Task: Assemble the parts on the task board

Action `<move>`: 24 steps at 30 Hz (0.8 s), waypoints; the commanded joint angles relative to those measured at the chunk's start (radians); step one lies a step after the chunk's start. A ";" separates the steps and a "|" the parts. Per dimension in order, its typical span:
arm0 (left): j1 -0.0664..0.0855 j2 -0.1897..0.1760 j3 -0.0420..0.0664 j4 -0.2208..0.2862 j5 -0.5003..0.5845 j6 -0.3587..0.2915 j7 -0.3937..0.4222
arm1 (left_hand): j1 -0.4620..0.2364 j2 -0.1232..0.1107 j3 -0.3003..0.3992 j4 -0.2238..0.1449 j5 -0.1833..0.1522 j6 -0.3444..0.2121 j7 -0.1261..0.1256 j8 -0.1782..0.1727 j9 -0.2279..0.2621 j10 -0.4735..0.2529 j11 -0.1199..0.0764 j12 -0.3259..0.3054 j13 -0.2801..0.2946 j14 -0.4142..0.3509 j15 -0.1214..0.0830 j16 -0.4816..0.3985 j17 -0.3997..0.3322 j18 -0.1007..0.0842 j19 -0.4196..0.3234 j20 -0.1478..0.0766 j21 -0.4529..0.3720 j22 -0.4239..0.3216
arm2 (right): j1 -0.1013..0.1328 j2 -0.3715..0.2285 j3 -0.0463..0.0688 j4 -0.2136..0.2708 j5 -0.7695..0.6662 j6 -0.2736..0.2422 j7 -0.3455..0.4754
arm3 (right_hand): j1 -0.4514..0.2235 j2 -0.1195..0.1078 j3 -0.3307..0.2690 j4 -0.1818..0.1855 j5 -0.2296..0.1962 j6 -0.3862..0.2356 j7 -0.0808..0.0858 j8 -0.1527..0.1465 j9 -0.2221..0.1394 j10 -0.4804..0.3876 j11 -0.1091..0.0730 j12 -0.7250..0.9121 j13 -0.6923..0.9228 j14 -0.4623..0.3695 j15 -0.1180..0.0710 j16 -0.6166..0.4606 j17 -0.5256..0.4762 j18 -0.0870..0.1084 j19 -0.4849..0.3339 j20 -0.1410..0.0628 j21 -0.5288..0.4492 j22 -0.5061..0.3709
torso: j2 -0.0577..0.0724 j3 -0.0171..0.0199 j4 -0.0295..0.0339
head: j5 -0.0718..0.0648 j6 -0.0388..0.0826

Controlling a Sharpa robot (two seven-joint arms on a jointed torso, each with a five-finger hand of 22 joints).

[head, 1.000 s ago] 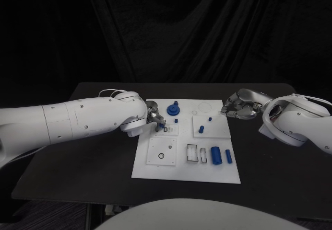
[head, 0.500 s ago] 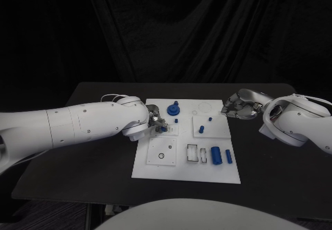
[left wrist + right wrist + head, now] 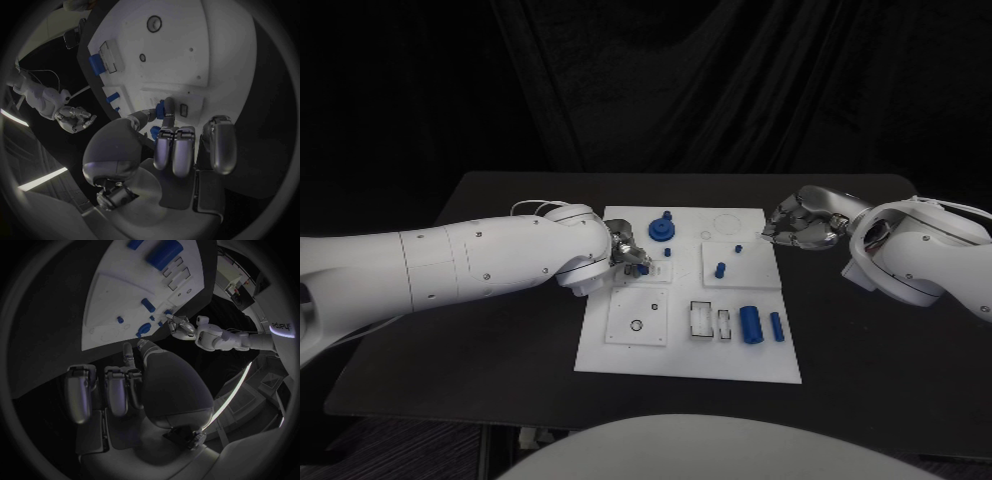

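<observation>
Step in hand looked like seating a small blue part [image 3: 167,107] in a slot near the board's [image 3: 687,365] left edge, about level with the blue peg [image 3: 720,269] standing mid-board. Left hand [image 3: 626,250] was over that spot, thumb and a finger pinched on the part in the left wrist view; whether it was already bottomed in the slot I could not tell, the fingers covered it. Right hand [image 3: 798,226] hung just off the board's right edge near the far corner, fingers curled in, nothing in them. Two blue cylinders [image 3: 751,325] lay on the board's near right area, beside two rectangular slots [image 3: 702,318]. Next move probably called for a straight push down, then letting go without tipping the part. No readable writing on the board.
</observation>
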 commanded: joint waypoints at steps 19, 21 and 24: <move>-0.009 0.000 -0.001 -0.001 0.004 0.015 0.018 | -0.026 0.018 0.041 -0.068 -0.048 -0.017 -0.001 -0.015 0.004 0.105 -0.001 0.003 0.263 0.102 0.000 0.003 0.263 0.010 0.009 -0.001 -0.016 0.184 | -0.003 -0.002 0.001 0.000 -0.001 0.015 -0.020 | 0.009 -0.002 0.009 0.002 0.009 0.003 -0.001 0.001 -0.002 0.106 0.003 -0.002 0.263 0.102 0.005 0.002 0.260 -0.003 0.076 0.006 -0.006 0.246 | 0.000 -0.0003 -0.0003 | 0.001 0.000; -0.010 -0.001 -0.001 0.000 0.004 0.024 0.018 | -0.053 0.028 0.032 -0.082 -0.145 -0.022 0.000 -0.023 0.005 0.105 0.000 0.003 0.263 0.102 0.002 0.003 0.263 0.011 0.008 0.001 -0.021 0.184 | -0.003 -0.003 0.001 0.000 -0.001 0.017 -0.022 | 0.009 -0.002 0.009 0.002 0.009 0.003 -0.001 0.001 -0.002 0.106 0.003 -0.002 0.263 0.102 0.005 0.002 0.260 -0.003 0.076 0.006 -0.006 0.246 | 0.000 -0.0002 0.0000 | 0.001 0.000; -0.013 -0.001 -0.001 0.001 0.004 0.037 0.016 | -0.093 0.037 0.013 -0.088 -0.247 -0.026 0.003 -0.035 0.002 0.105 0.004 0.003 0.263 0.102 0.004 0.003 0.263 0.011 0.007 0.004 -0.027 0.183 | -0.003 -0.002 0.001 -0.001 -0.001 0.021 -0.025 | 0.009 -0.002 0.009 0.002 0.009 0.003 -0.001 0.001 -0.002 0.106 0.003 -0.002 0.263 0.102 0.005 0.002 0.260 -0.003 0.076 0.006 -0.006 0.246 | 0.000 -0.0001 -0.0002 | 0.003 0.000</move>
